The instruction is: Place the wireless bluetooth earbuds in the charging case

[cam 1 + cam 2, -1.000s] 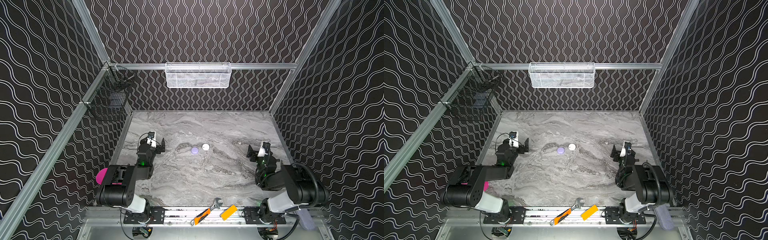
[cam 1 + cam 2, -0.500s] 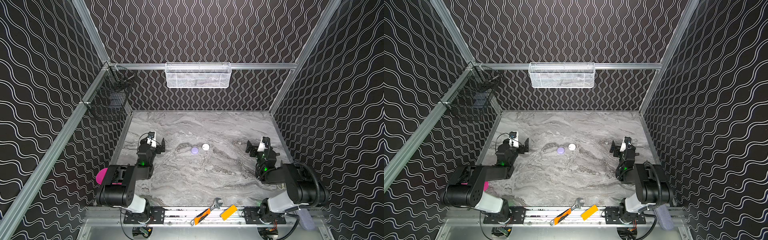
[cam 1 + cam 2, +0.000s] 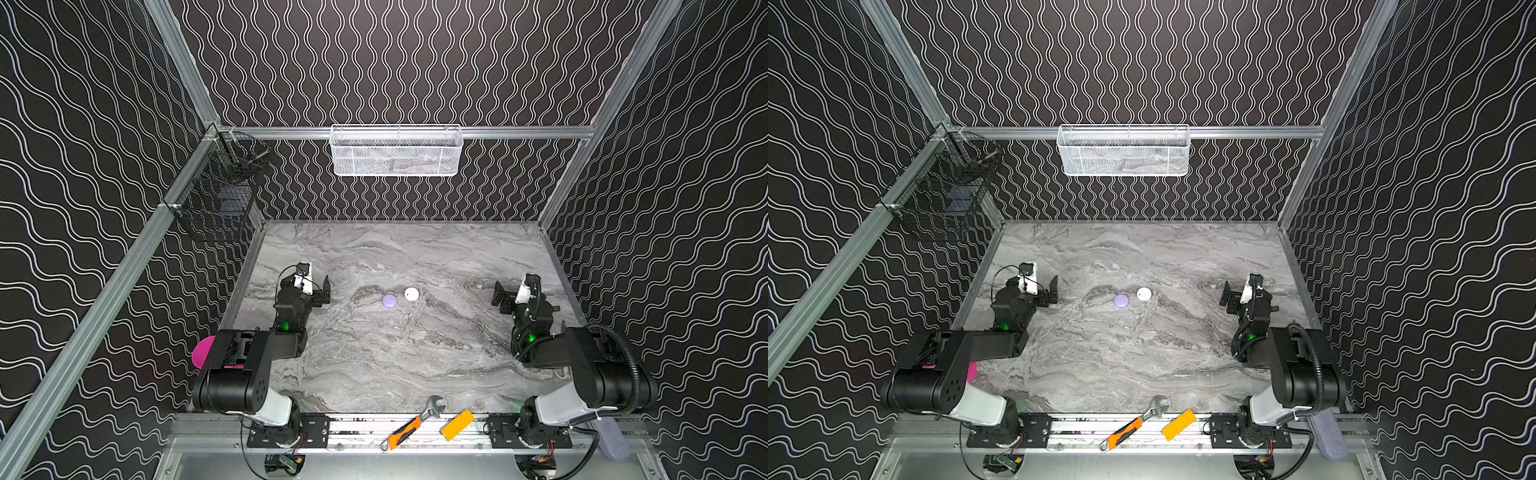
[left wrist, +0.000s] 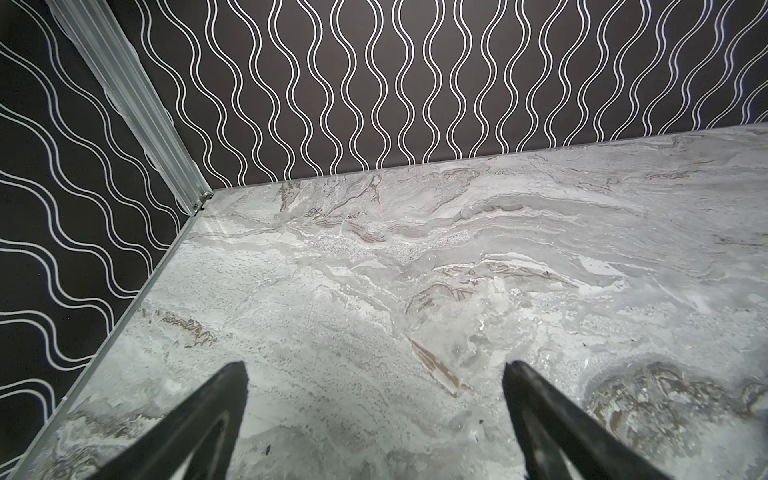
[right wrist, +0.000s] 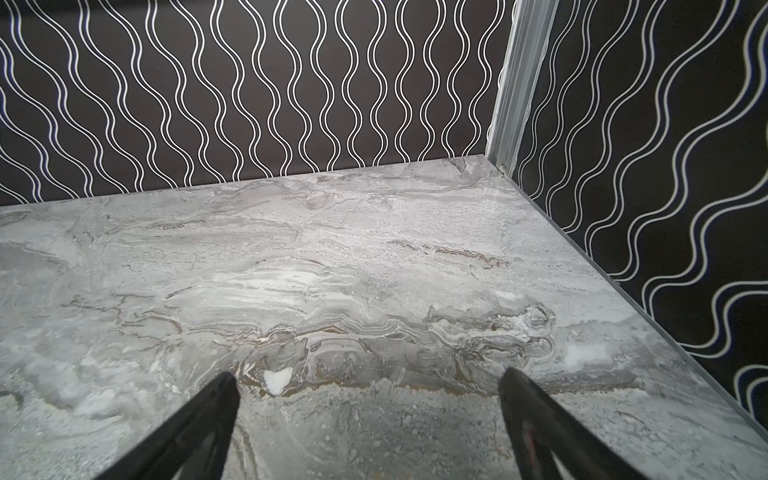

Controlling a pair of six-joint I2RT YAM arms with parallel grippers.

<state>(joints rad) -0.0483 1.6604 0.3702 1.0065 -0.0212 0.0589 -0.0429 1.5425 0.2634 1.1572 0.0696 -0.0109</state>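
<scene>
Two small round charging cases lie shut near the table's middle in both top views: a lavender one (image 3: 389, 301) (image 3: 1121, 301) and a white one (image 3: 411, 294) (image 3: 1144, 294) just to its right. The wireless bluetooth earbuds are out of view. My left gripper (image 3: 316, 286) (image 4: 374, 370) hovers at the left, well away from the cases, open with only bare marble between its fingers. At the right, my right gripper (image 3: 513, 286) (image 5: 368, 376) is also open and empty, equally far from the cases.
A white mesh basket (image 3: 396, 151) hangs on the back wall and a black wire basket (image 3: 216, 199) on the left wall. An orange-handled wrench (image 3: 432, 405) and a yellow block (image 3: 457, 424) lie on the front rail. A pink object (image 3: 203, 352) sits beside the left arm.
The right gripper has shifted slightly toward the back wall. The left arm and both cases have not moved.
</scene>
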